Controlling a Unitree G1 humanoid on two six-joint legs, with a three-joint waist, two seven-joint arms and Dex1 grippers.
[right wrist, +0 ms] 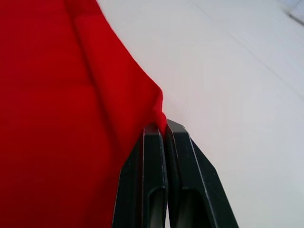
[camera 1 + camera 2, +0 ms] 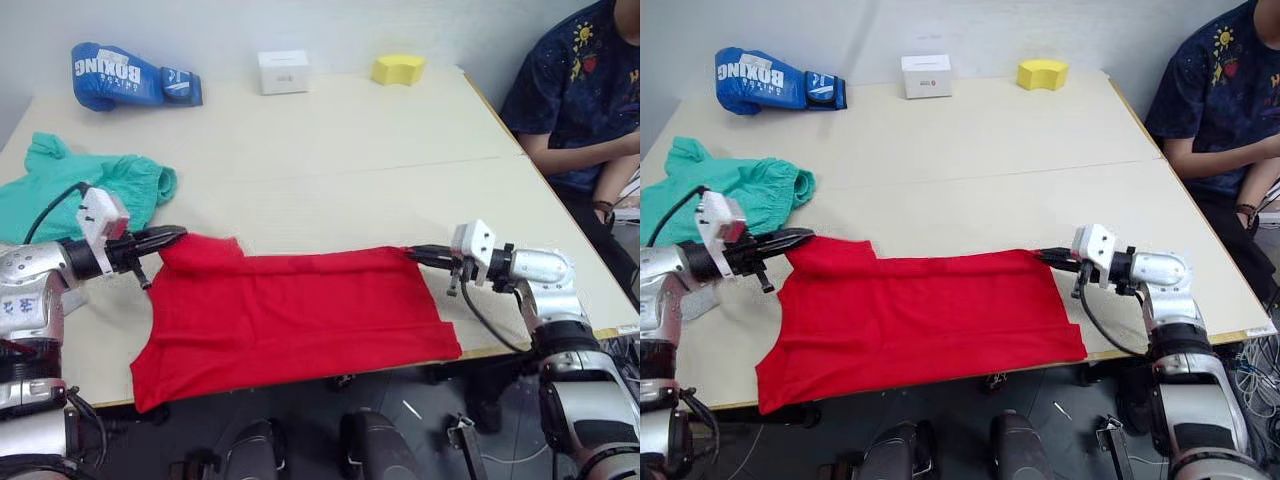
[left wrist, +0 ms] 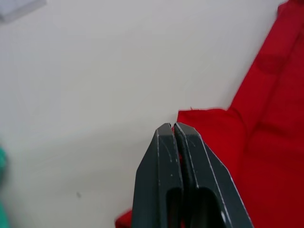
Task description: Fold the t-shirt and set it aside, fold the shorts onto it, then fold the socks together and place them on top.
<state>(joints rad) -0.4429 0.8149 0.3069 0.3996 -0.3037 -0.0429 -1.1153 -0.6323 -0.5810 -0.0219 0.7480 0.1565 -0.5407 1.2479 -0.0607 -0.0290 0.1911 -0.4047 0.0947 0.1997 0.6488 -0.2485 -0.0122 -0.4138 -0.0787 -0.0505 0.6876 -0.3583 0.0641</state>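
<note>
The red t-shirt lies spread along the table's front edge, its lower hem hanging slightly over it. My left gripper is at the shirt's far left corner, shut, with red cloth showing on both sides of its fingers. At the far right corner my right gripper is shut, and a pinched fold of the red cloth sits at its tips. The teal-green shorts lie crumpled at the table's left edge, behind my left arm. The socks are mostly hidden by my left arm.
At the back of the table lie a blue boxing glove, a small white box and a yellow sponge. A person sits at the table's right side.
</note>
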